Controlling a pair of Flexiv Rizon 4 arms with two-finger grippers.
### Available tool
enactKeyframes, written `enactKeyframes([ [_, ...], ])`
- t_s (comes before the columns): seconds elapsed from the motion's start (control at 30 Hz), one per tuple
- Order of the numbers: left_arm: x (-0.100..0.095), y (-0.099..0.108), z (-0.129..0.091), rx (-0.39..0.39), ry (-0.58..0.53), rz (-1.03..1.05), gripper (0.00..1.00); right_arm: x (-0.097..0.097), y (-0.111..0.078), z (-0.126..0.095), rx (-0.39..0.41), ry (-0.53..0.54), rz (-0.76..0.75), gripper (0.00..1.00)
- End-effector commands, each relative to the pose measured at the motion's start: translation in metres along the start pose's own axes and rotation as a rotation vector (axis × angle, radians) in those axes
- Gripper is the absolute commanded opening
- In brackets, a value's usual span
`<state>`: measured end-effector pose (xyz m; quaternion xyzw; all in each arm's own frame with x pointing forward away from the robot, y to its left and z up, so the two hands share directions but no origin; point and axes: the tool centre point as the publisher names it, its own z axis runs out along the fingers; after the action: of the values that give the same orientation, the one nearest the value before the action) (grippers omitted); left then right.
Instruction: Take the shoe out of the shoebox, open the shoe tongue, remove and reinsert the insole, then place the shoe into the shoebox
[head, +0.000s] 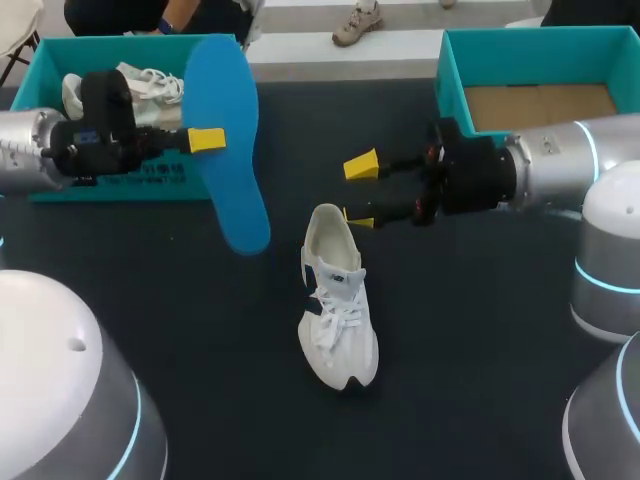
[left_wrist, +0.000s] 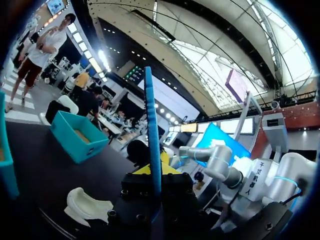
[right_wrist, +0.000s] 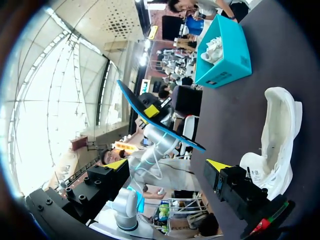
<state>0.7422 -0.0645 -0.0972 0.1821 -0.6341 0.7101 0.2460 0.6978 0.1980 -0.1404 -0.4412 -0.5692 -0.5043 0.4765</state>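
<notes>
- The shoe (head: 338, 300) is out of its box and lies on its sole about the middle of the worktop (head: 480, 330), toe toward the near edge and heel toward the far edge.
- The insole (head: 228, 150) is out too. The left pincer (head: 212, 140) is pinching it from both sides and holds it on edge in the air, above the worktop left of the shoe and in front of the far-left shoebox (head: 50, 70), where a second shoe (head: 140, 80) sits.
- The right pincer (head: 360, 192) is spread and holds nothing. It sits high in the air, well clear of the heel.
- The shoe's mouth gapes in the right wrist view, so I judge the tongue already opened.
- Left to do: slide the insole back in, then set the shoe into a shoebox. The far-right shoebox (head: 455, 85) shows only its bare cardboard floor.
- I'd judge the task past halfway.
</notes>
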Motion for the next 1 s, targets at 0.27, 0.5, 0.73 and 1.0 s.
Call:
enactKeyframes([
  [0.27,-0.001,0.001,0.0,-0.011,0.014,0.321,0.0,-0.001,0.0,0.002,-0.002,-0.001,0.0,1.0],
  [0.5,-0.001,0.001,0.0,-0.011,0.014,0.321,0.0,-0.001,0.0,0.002,-0.002,-0.001,0.0,1.0],
  [0.73,-0.003,0.003,0.0,-0.005,0.042,0.516,0.0,-0.001,0.0,0.002,-0.002,-0.001,0.0,1.0],
  [1.0,-0.018,0.011,-0.001,-0.054,0.109,1.221,0.0,-0.001,0.0,0.002,-0.002,-0.001,0.0,1.0],
])
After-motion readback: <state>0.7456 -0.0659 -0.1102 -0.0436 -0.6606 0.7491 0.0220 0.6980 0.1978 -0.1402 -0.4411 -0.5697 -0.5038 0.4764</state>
